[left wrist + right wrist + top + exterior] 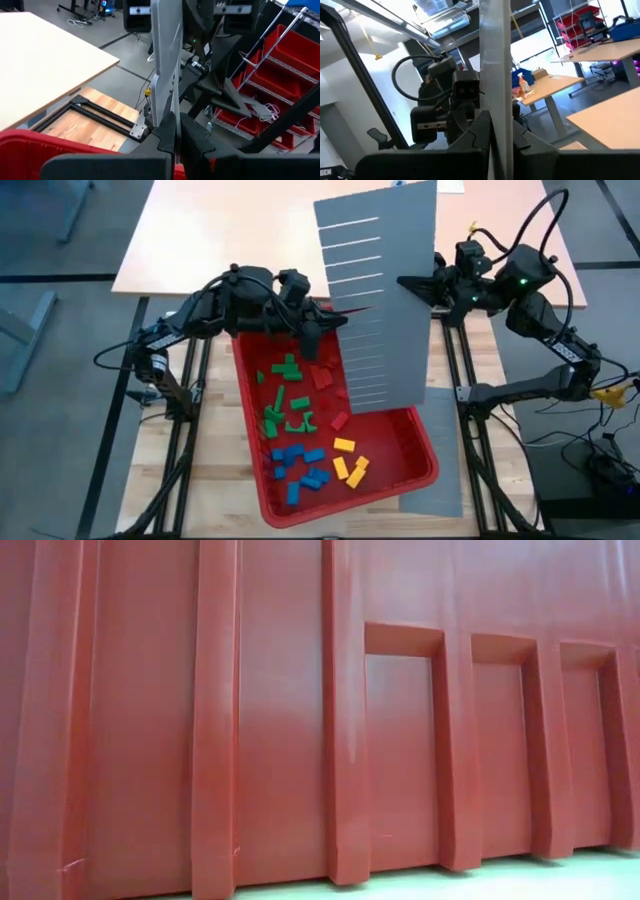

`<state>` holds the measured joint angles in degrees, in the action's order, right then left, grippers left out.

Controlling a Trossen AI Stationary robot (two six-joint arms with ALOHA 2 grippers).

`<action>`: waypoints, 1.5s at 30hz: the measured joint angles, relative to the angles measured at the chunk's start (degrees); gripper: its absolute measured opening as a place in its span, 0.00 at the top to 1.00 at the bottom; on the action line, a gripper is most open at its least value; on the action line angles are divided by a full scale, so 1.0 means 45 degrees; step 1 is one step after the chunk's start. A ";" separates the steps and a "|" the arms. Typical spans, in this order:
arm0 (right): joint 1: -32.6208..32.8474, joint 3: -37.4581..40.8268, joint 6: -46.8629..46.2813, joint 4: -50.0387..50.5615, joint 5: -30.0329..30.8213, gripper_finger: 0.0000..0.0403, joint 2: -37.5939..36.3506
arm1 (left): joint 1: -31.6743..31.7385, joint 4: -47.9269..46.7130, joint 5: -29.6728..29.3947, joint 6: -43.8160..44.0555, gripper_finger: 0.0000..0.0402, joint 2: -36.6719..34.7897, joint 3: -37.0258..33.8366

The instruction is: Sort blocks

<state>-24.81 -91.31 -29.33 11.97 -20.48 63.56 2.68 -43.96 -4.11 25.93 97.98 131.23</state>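
A large grey slotted panel [380, 300] is held above the red bin [420, 475], covering the bin's far right part. My left gripper [322, 328] is shut on the panel's left edge and my right gripper [408, 283] on its right edge. Each wrist view shows the panel edge-on between that arm's fingers. In the bin lie the blocks in groups: green [285, 395], red [322, 375], blue [298, 465] and yellow [350, 462]. The low view shows only the bin's outer wall [300, 740]. My left gripper pinches the panel's left long edge [169, 117] between its two fingers, coming roughly level from the table's left. The panel is lifted clear of the bin. My right gripper pinches the panel's right long edge [500, 115] between its two fingers, coming from the table's right, nearer the panel's far end.
A second grey panel [445, 480] lies flat under the bin's near right corner. A pale tabletop [230, 240] stands beyond the far edge. Black frame rails [185, 430] run along both sides of the wooden table.
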 joint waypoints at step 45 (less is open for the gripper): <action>-0.0832 -0.2082 0.1460 0.1530 0.0219 1.00 0.0249 | 0.0388 0.3210 0.1910 -0.0334 1.00 0.1726 -0.0050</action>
<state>-28.56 -100.68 -22.76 18.85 -19.49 64.69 4.43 -29.51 4.49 24.43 105.75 131.00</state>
